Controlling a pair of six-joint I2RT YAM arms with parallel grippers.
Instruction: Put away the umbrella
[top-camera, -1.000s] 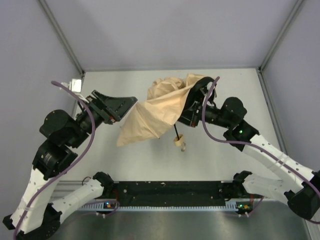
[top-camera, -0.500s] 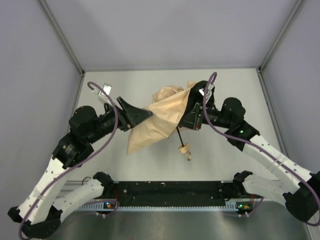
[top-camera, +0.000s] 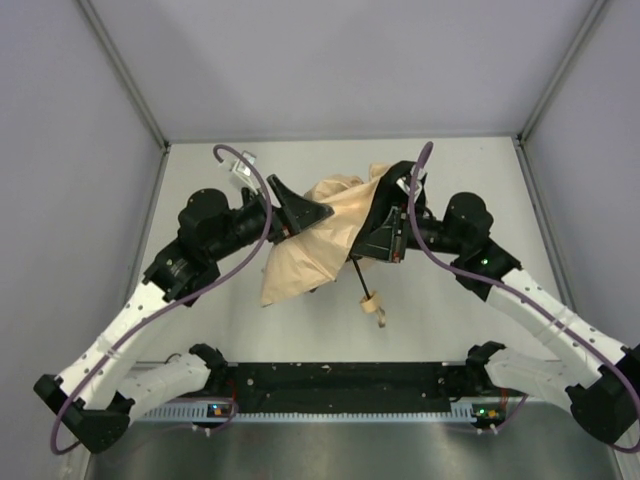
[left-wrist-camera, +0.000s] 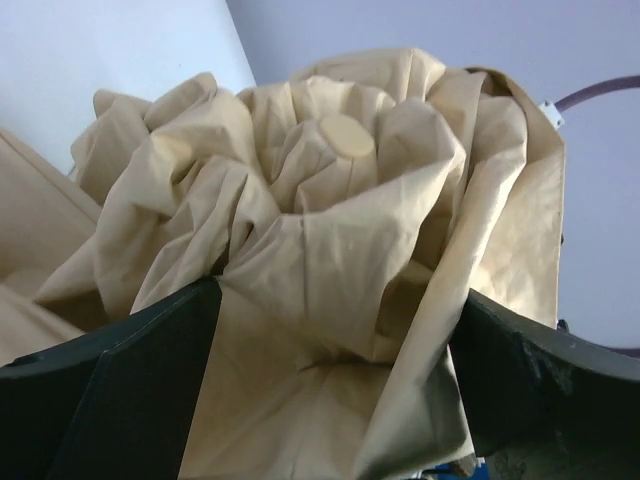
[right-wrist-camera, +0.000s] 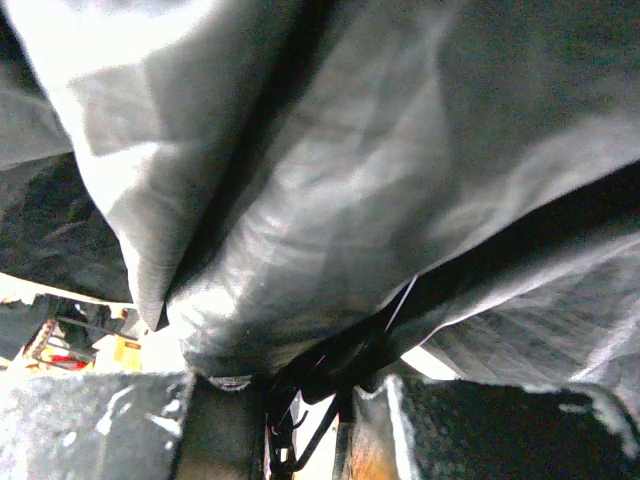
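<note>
The umbrella (top-camera: 320, 235) hangs half-collapsed above the table's middle, its beige canopy bunched and its thin black shaft (top-camera: 360, 272) pointing down toward the tan handle (top-camera: 372, 300). My right gripper (top-camera: 385, 235) is shut on the umbrella from the right; in the right wrist view the grey underside of the canopy (right-wrist-camera: 300, 200) fills the frame and black ribs pass between the fingers (right-wrist-camera: 500, 430) of that gripper (right-wrist-camera: 310, 410). My left gripper (top-camera: 318, 212) has reached the canopy's left side. It stands open (left-wrist-camera: 335, 370), with crumpled beige fabric (left-wrist-camera: 330, 200) lying between its wide black fingers (left-wrist-camera: 120, 390).
The grey table (top-camera: 470, 180) is boxed in by pale walls at the back and both sides. A black rail (top-camera: 340, 385) with the arm bases runs along the near edge. Purple cables (top-camera: 225, 250) loop over both arms.
My left arm has swung right and forward until its jaws straddle the canopy. The umbrella has shifted slightly, its handle lower and further right. The right arm has barely moved.
</note>
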